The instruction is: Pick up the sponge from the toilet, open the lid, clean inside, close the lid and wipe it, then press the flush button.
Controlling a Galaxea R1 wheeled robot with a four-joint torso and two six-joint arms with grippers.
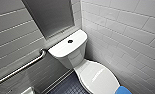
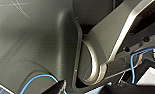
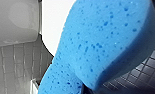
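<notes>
- Blue sponge [image 1: 124, 91] at the head view's lower right corner, just beside the front end of the closed lid [image 1: 98, 77].
- White toilet [image 1: 72, 57] mid-frame, dark flush button [image 1: 70, 41] centred on the tank top.
- Steel grab bar [image 1: 23, 67] lower left.
- State of right gripper and left gripper: right clamped on the sponge, left open.

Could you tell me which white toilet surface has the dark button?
The flat rectangular tank top, set against the wall; the oval lid below it is plain.
</notes>
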